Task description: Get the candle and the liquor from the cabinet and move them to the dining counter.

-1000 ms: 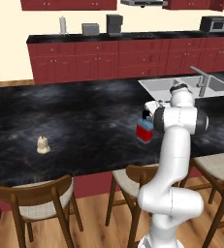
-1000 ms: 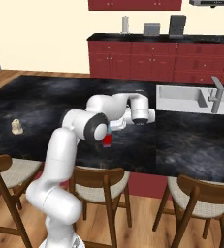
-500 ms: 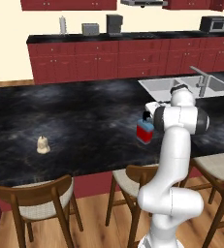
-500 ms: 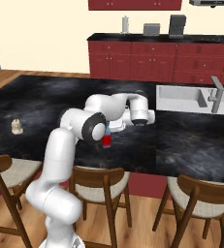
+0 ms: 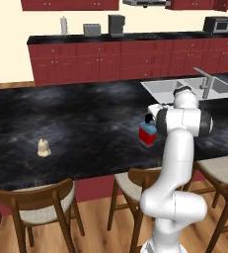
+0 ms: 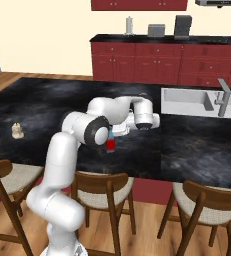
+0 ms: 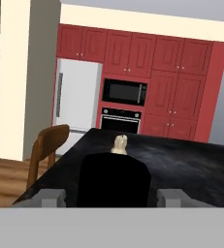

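Stools (image 5: 36,202) line the near edge of a black marbled bench (image 5: 86,123) that spans the room, with a sink set into it, and red cabinets and small appliances along the far wall.

Near the middle of the bench, the liquor (image 5: 147,134) stands upright on the stone, close to the near edge and just near-left of the sink. The tool (image 5: 150,118) sits at its cap, reaching in from the arm's side. In the hand view the black cap (image 7: 114,179) blocks the middle, and the two fingertips (image 7: 50,197) show on either side of it with a visible gap — so the jaws look spread and clear of the bottle, though from the base views alone I cannot tell whether a pad touches it. My reading is that the bottle is being let go and nothing is gripped.

Far to the left on the same bench, well apart from the bottle, stands the candle (image 5: 44,147), also upright; the hand view shows it beyond the cap.

To finish the step well, the jaws should open fully before the hand moves, and the retreat should go straight back or up, away from the cap — a sideways drag could tip the squat bottle toward the bench edge. Both things appear placed, so little seems left.
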